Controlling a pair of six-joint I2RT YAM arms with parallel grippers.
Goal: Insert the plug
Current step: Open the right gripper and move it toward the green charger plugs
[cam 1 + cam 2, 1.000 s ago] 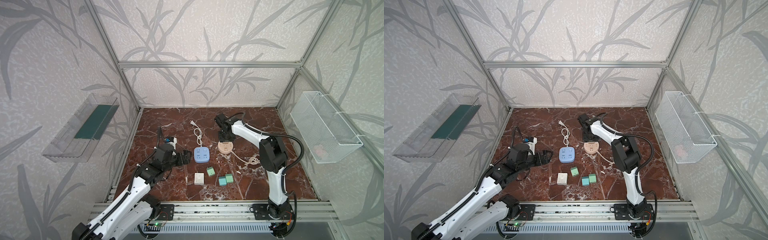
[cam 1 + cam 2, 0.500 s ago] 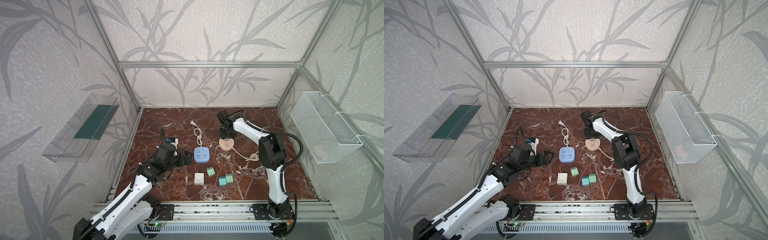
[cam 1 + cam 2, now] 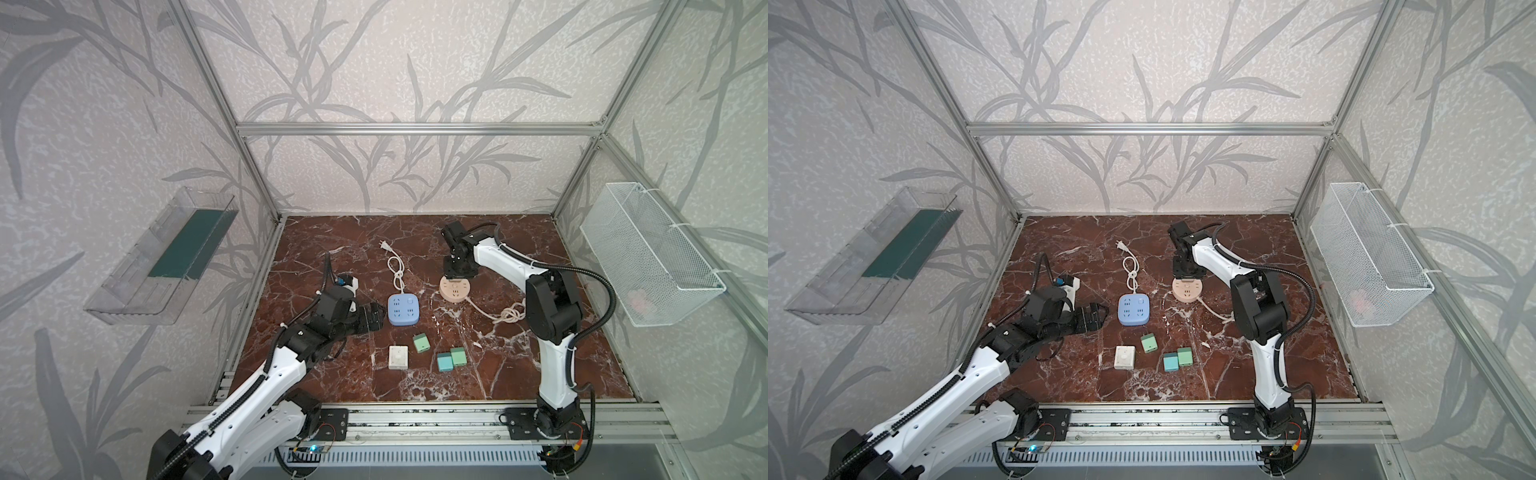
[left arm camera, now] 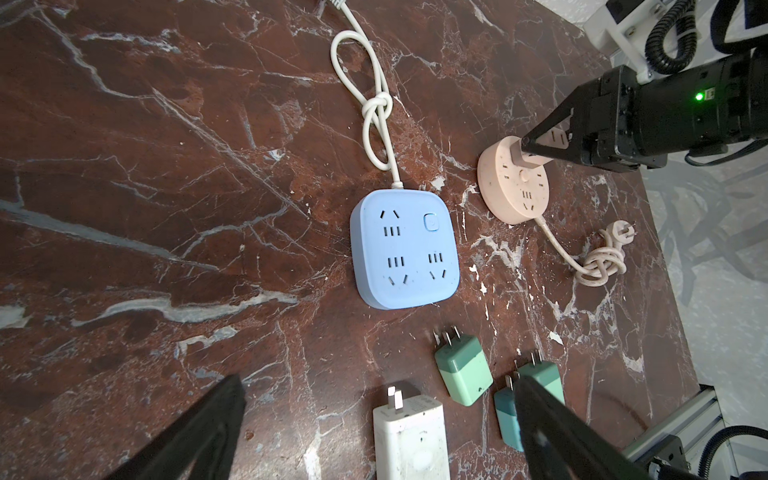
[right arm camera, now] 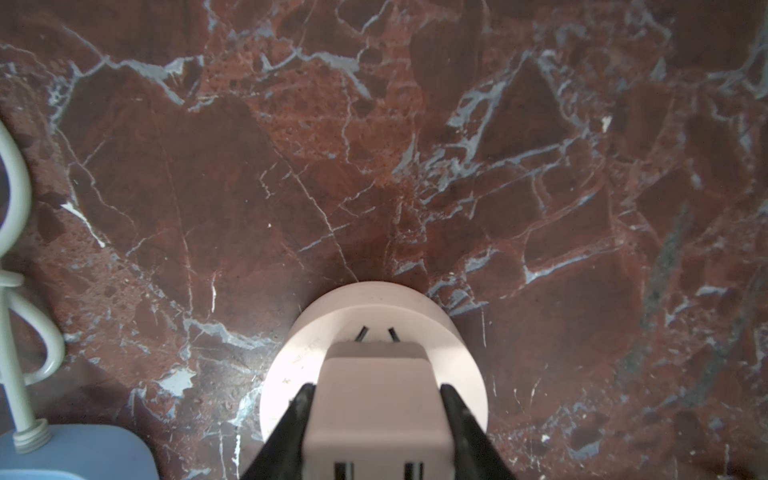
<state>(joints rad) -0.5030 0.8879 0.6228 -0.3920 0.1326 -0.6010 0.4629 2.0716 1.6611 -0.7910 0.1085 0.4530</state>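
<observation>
- Plug [image 5: 374, 365]: pink cube, upright, clamped between the jaws of right gripper [image 5: 376, 390]; jaws narrow, pressing its two sides.
- Plug base meets the face of round pink socket [image 5: 365, 316] directly below the right jaws; prongs hidden, cannot tell how deep it sits.
- Two slanted socket slots show just past the plug.
- Pink cord [image 3: 505, 311] is knotted, well apart from those jaws.
- Left gripper [image 4: 376, 384]: jaws wide, empty, high over marble table [image 3: 498, 374].
- Blue socket block [image 4: 405, 249] near, ahead of the left jaws; white cord [image 4: 376, 112] knotted beyond it.
- White charger [image 4: 409, 432], lone green charger [image 4: 463, 370], green charger pair [image 4: 540, 374] flat on table, nearer the left jaws than the right.
</observation>
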